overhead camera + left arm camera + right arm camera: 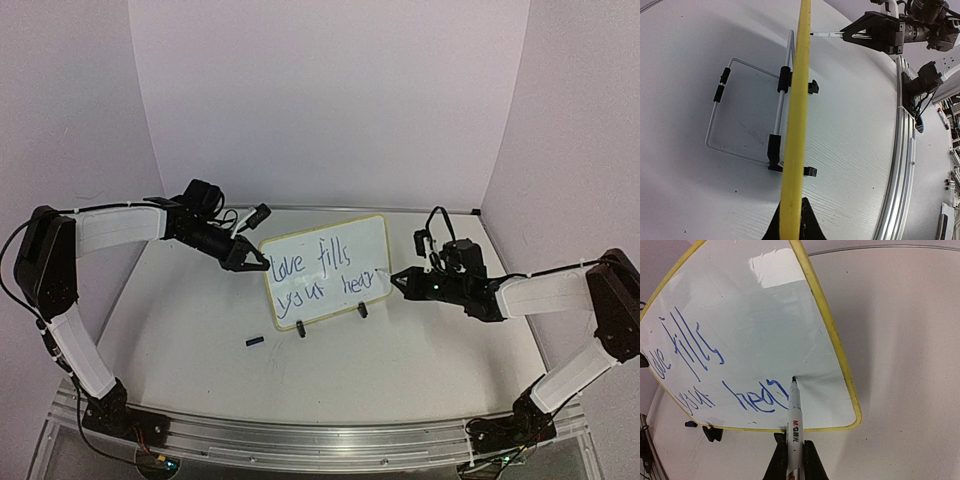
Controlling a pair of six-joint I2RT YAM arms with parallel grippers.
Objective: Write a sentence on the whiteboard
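Pale walls on three sides, white table (200, 330) underneath. Right gripper (794, 447): jaws clamped on the barrel of a marker (794, 422), which runs straight out ahead of the fingers, nib touching the whiteboard (365, 240) low on its right side. Left gripper (790, 222): jaws pinched on the board's yellow rim at the opposite, left edge, seen edge-on from that wrist, apparently steadying it. Board stands leaning back on a wire stand (735, 115) with two black clip feet (301, 329), long axis left to right between the two grippers. Sentence (312, 268) in blue, two lines: "love fills" over "your hear", so by my reading the last letter is not yet written. Nib sits just past the "r", with a short strip of bare white between it and the right rim. Judgement: the next stroke belongs to the right arm, the nearer one to that strip, and it has to fit between the last letter and the rim; room looks tight. Small dark object (254, 341) lies on the table near the board's left foot, perhaps the cap, too small to tell.
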